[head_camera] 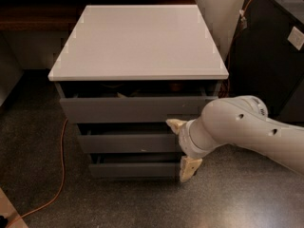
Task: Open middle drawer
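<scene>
A grey cabinet with a white top (140, 39) holds three grey drawers. The middle drawer (126, 143) has a flat handleless front with a tiny pale speck at its lower edge. It stands slightly out, with a dark gap above it. My gripper (183, 147) is open in front of the middle drawer's right end. One tan finger (175, 125) sits at the drawer's top edge and the other tan finger (189, 168) hangs below, in front of the bottom drawer (133, 169). My white arm (247, 127) comes in from the right and hides the drawers' right ends.
The top drawer (128, 108) stands slightly out with things inside. An orange cable (61, 175) runs over the speckled floor on the left. A dark cabinet (273, 46) stands at the right, and a pale object (7, 213) lies at the bottom left corner.
</scene>
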### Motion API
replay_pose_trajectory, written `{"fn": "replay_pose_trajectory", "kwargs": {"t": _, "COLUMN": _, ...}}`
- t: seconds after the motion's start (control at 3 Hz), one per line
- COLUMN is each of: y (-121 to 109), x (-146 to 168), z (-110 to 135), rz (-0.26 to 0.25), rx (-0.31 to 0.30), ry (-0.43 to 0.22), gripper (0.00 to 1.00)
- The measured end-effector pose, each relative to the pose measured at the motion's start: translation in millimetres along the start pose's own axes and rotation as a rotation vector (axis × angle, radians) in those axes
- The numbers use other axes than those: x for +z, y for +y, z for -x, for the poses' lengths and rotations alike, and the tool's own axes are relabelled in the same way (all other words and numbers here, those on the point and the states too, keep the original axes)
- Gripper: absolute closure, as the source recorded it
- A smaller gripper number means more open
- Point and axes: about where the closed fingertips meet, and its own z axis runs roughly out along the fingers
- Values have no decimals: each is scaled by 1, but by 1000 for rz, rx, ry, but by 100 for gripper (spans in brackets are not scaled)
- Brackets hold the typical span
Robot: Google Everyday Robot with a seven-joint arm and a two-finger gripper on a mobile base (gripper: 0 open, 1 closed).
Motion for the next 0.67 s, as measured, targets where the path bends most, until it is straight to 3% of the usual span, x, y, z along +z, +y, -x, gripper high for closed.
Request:
{"fn": "replay_pose_trajectory", "kwargs": {"t": 0.33, "y": -5, "x": 81, "z": -17, "rz": 21, "rx": -14, "ry": 8, "gripper": 0}}
{"fn": "replay_pose_trajectory", "kwargs": {"t": 0.67, "y": -5, "x": 81, "z": -17, "rz": 21, "rx": -14, "ry": 8, "gripper": 0}}
